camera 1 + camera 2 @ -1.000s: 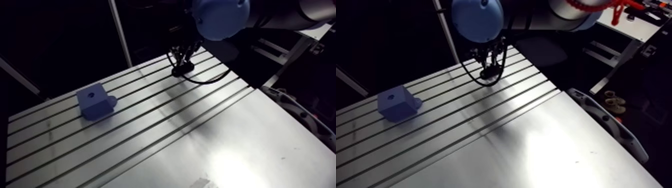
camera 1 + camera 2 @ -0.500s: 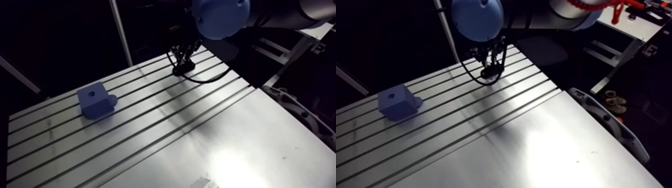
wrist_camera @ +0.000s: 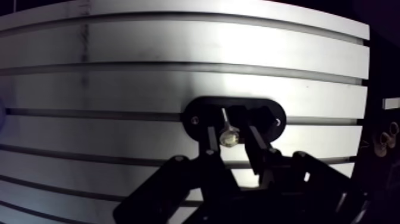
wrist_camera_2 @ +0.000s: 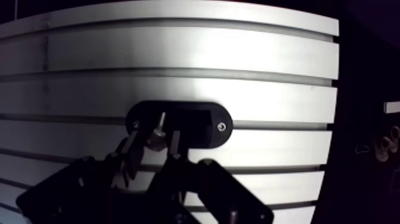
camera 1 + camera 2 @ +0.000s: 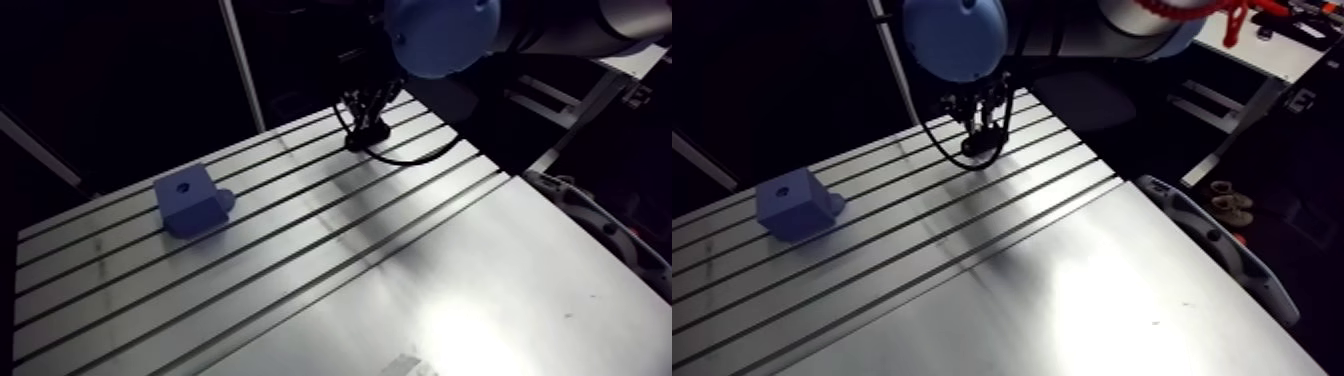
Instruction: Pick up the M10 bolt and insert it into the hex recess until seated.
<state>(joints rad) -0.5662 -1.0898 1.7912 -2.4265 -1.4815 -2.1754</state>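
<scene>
In the wrist view a small steel M10 bolt point(image 3: 228, 139) stands tilted between my two fingertips, its shank pointing down toward a black oval holder point(image 3: 265, 113) on the slotted table. My gripper point(image 3: 231, 134) is open around the bolt's head, with one finger point(image 3: 211, 142) on each side of it. The arm view shows the gripper point(image 5: 366, 128) low over the holder at the table's far side. The blue block point(image 5: 190, 202) with the recess hole in its top sits far off to the left, apart from the gripper.
The slotted aluminium table point(image 5: 330, 260) runs from the holder toward the camera. A slanted metal post point(image 5: 240, 60) rises behind the table's far edge. A grey curved part point(image 5: 1212, 245) lies just off the table's right edge.
The gripper is at the same height above the holder as in the earlier frames. The blue block has not moved.
</scene>
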